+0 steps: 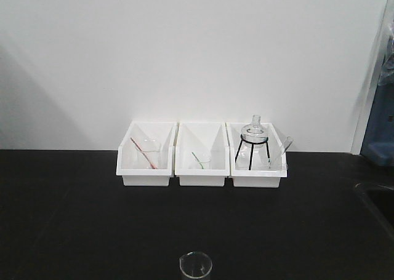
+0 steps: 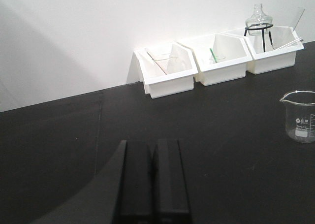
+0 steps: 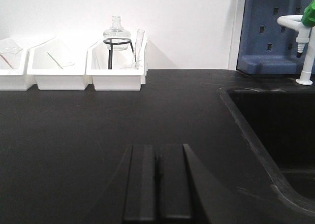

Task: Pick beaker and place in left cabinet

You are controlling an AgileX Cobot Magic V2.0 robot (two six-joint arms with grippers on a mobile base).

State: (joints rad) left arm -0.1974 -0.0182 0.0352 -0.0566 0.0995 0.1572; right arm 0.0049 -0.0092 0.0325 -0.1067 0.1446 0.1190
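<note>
The beaker (image 1: 196,266) is small clear glass with a flared rim; it stands upright on the black counter at the bottom middle of the front view. It also shows at the right edge of the left wrist view (image 2: 300,116), with white marks on its side. My left gripper (image 2: 151,146) is shut and empty, over the counter, well left of the beaker. My right gripper (image 3: 158,149) is shut and empty over bare counter. Neither gripper shows in the front view. The left cabinet is out of view.
Three white bins (image 1: 201,156) stand in a row against the back wall; the right one holds a round flask on a black tripod (image 1: 253,143). A black sink (image 3: 275,125) lies right, with a blue pegboard (image 3: 275,27) and white tap (image 3: 300,42) behind it.
</note>
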